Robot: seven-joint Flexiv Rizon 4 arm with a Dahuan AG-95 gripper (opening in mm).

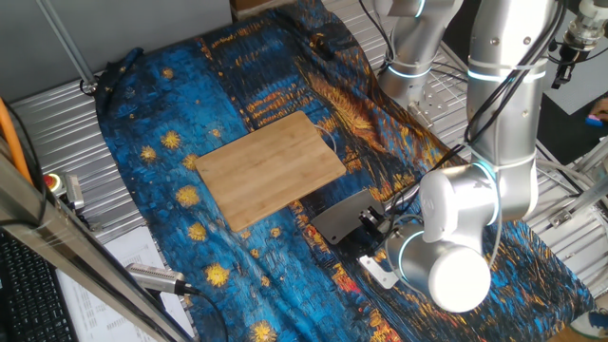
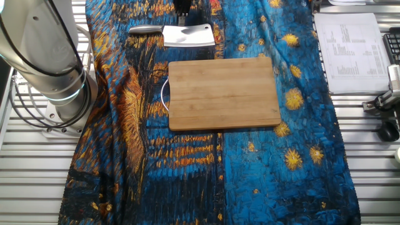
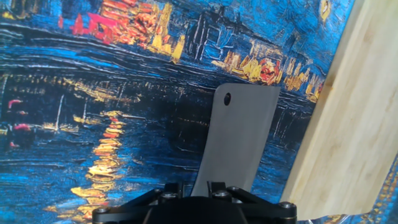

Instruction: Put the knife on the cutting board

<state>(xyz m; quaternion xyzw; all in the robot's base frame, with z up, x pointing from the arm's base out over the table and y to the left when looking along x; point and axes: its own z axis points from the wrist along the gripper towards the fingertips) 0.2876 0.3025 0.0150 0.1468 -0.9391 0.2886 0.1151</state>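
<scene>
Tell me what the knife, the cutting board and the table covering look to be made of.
Knife: metal throughout, by its look; dull grey blade, shinier rounded handle. Cutting board: light tan bamboo or wood; fine straight grain, matte finish. Covering: probably printed fabric, since it wrinkles and drapes; a blue and orange painted night scene.

Robotics lab: slotted aluminium bench [image 2: 187, 206], robot arm [image 1: 494, 123], keyboard [image 1: 28, 294], printed papers [image 2: 350, 50].

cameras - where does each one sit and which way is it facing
One fixed view: high, across the table from the arm's base, looking down on the cutting board; the arm fills the right.
The other fixed view: overhead beside the base, over board and knife; the base shows at left.
Hand view: on the tool, along the knife's blade; the tool's black body shows.
All three share board and knife.
</scene>
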